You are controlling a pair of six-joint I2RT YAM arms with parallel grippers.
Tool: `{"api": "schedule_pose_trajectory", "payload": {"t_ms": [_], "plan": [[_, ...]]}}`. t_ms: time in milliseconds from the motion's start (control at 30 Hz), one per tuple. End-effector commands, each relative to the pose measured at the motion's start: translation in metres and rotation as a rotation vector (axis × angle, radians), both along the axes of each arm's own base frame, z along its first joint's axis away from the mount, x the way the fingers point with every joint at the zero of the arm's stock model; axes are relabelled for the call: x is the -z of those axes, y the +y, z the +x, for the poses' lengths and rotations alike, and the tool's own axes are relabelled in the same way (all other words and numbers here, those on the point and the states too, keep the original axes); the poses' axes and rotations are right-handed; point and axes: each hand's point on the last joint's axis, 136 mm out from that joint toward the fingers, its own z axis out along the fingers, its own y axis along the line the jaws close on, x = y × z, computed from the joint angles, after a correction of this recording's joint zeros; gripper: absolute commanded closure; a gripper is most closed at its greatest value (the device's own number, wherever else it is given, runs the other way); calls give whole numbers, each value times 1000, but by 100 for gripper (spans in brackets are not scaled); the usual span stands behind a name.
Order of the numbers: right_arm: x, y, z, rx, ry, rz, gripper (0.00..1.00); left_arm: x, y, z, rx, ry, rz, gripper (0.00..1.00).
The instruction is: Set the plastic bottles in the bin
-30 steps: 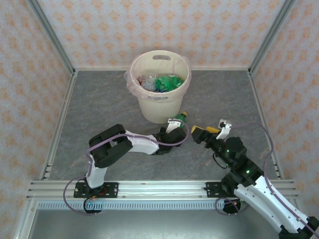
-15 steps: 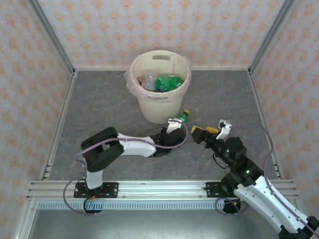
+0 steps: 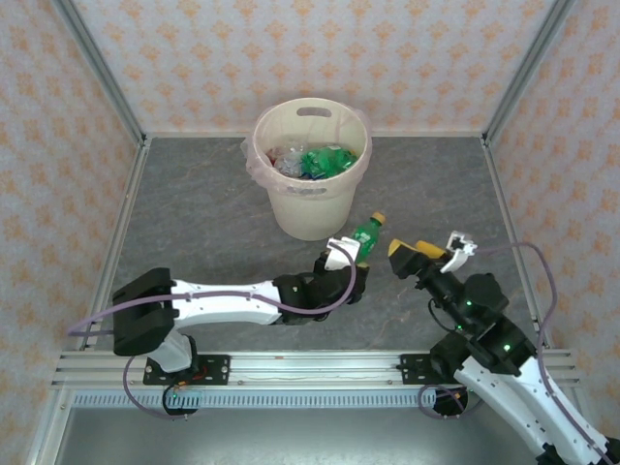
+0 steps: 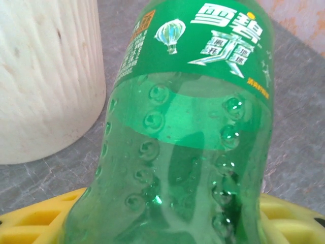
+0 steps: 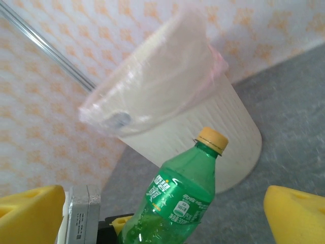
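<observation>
Left gripper [image 3: 345,255] closed on the green bottle [image 3: 365,233], clamping its lower body. Left wrist view has the bottle wedged between the yellow pads [image 4: 30,219], label toward the top. Bottle tilted, yellow cap [image 3: 379,217] pointing toward the far right of the table [image 3: 194,203], bottom end in the jaws; cannot tell whether it touches the table. It sits around the table's middle, just to the near side and right of the bin [image 3: 308,215], close to the bin wall but not touching. Left arm stretched low from the near left edge toward the centre. Right gripper [image 3: 433,248] wide open, holding nothing, just right of the bottle and apart from it. Right wrist view shows its yellow fingers [image 5: 297,216] spread at both lower corners, with the bottle standing between and beyond them. Bin upright, centred toward the table's far edge, thin clear liner [image 5: 152,76] folded over the rim. Inside it, other bottles [image 3: 315,160], green and clear, piled; count not readable.
</observation>
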Motion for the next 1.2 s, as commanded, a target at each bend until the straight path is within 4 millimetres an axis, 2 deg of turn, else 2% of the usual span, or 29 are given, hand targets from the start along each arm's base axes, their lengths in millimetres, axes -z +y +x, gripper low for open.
{"api": "schedule_pose_trajectory", "payload": {"t_ms": [0, 167, 333, 467, 533, 633, 900, 1000, 1167], "plan": [[-17, -12, -11, 17, -37, 8, 0, -51, 11, -2, -37, -50, -67, 43], [-28, -15, -19, 2, -67, 25, 0, -102, 21, -6, -39, -92, -127, 44], [-41, -8, -25, -50, -108, 54, 0, -153, 26, -6, -27, -143, -131, 44], [-54, 1, -30, -106, -150, 80, 0, -187, 35, 11, -60, -169, -81, 43], [-62, 5, -33, -138, -170, 86, 0, -196, 42, 25, -74, -166, -52, 43], [-76, 11, -36, -175, -196, 88, 0, -205, 55, 47, -106, -174, -5, 42], [-97, 31, -27, -236, -213, 77, 0, -219, 97, 112, -216, -191, 135, 40], [-104, 36, -24, -246, -217, 66, 0, -214, 107, 134, -237, -182, 197, 39], [-109, 36, -23, -242, -226, 48, 0, -201, 113, 163, -222, -158, 249, 39]]}}
